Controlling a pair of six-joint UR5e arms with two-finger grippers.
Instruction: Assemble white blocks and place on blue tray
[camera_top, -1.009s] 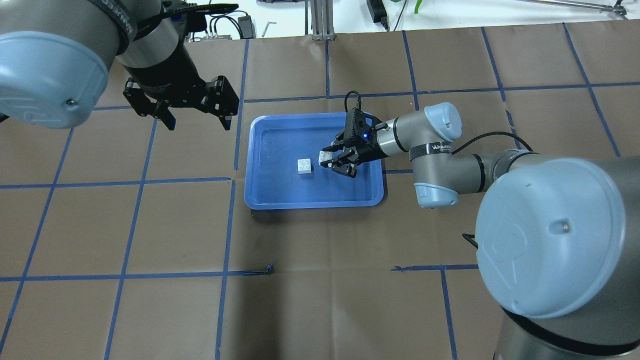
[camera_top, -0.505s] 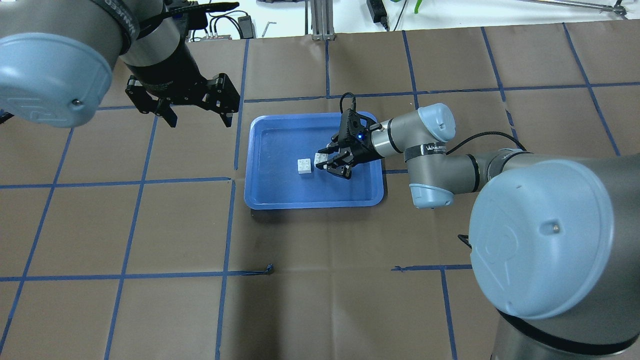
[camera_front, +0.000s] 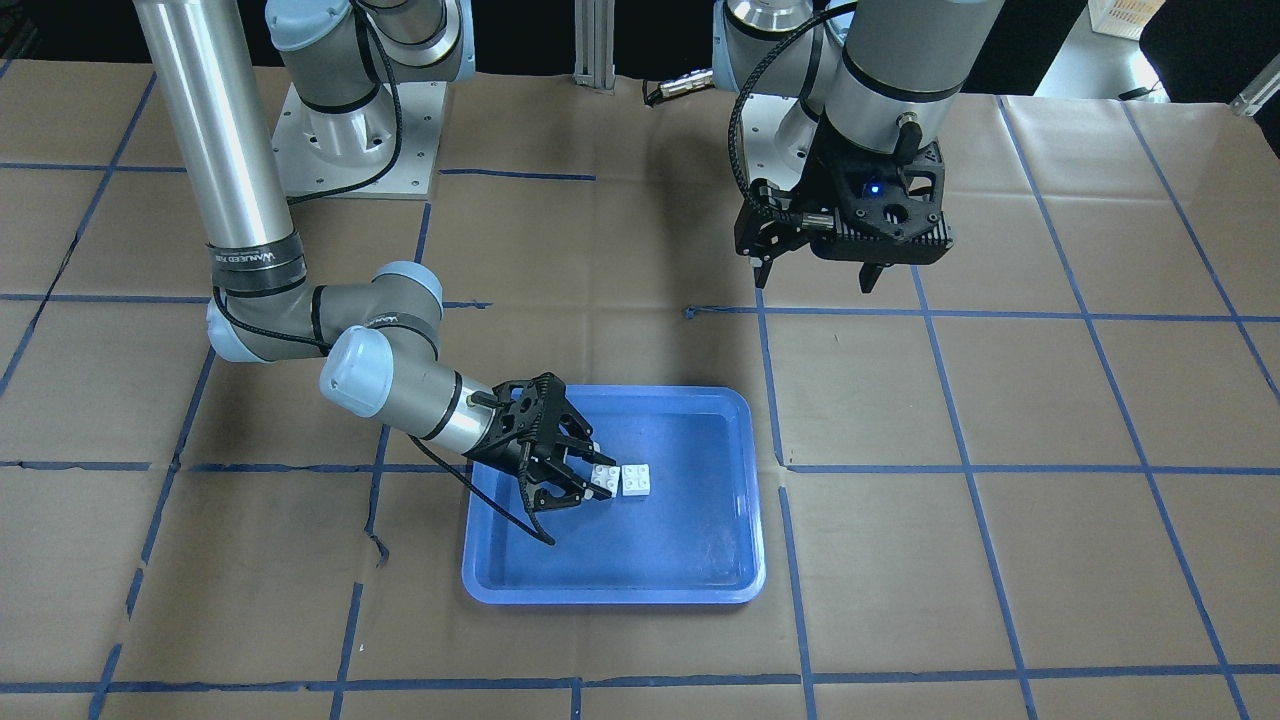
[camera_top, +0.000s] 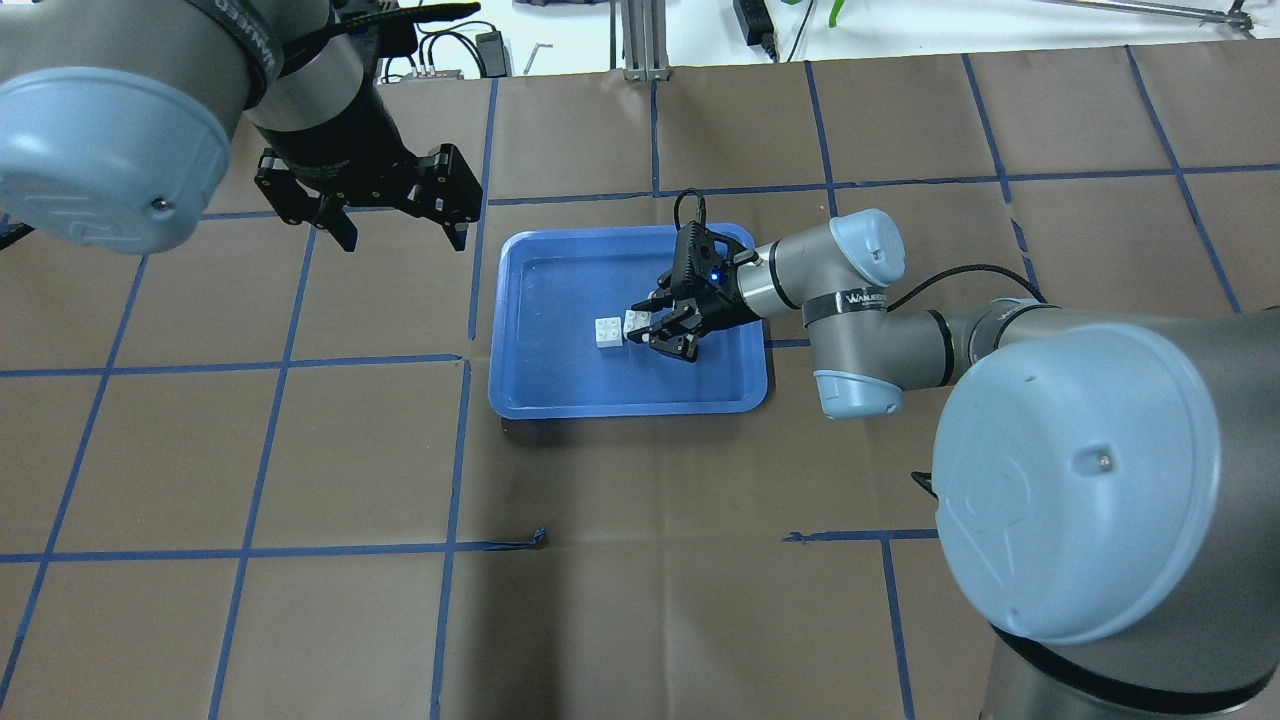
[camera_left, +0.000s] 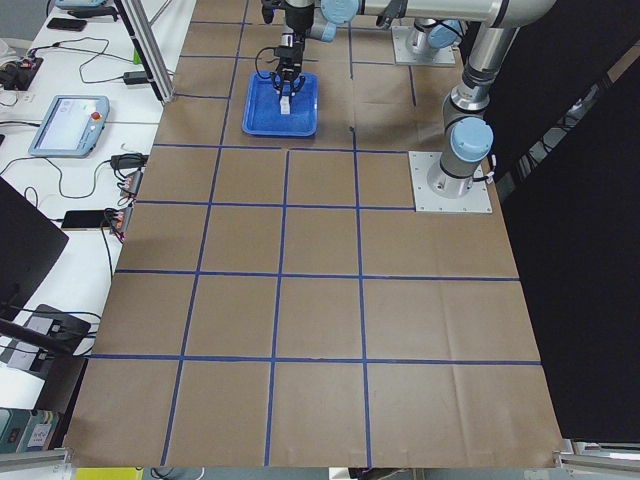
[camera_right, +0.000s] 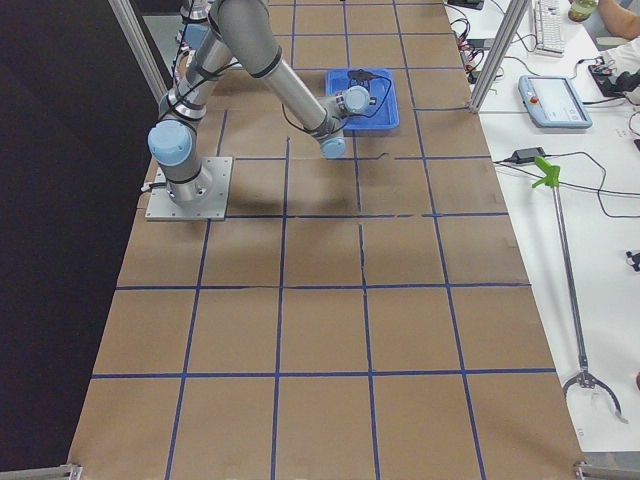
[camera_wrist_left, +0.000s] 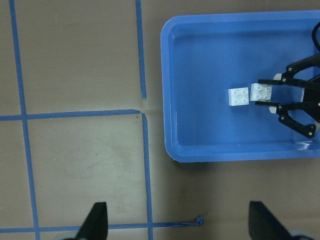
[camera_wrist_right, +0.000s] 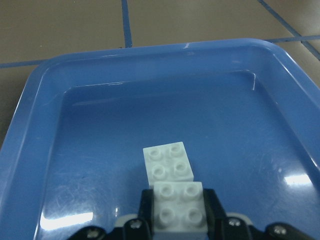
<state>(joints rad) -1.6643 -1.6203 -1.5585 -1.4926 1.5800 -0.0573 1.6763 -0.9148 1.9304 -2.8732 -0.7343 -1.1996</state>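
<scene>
Blocks: one white block (camera_wrist_left: 261, 92) pinched in my right end effector (camera_top: 643, 323), low over the blue tray (camera_top: 620, 407), just beside the second block (camera_wrist_left: 239, 96) on its floor. My left end effector (camera_top: 403, 236) is spread wide above the worktop (camera_top: 700, 560). The forearm band (camera_top: 850, 298) lettering is too small to read.

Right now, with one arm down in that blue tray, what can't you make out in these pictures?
Held white block: underside hidden by the right gripper's fingers, right wrist view; whether it rests on the blue tray is unclear.
It and the loose white block: too small to tell apart in both side views.
Left gripper: fingers cut off by the bottom edge, left wrist view.
</scene>
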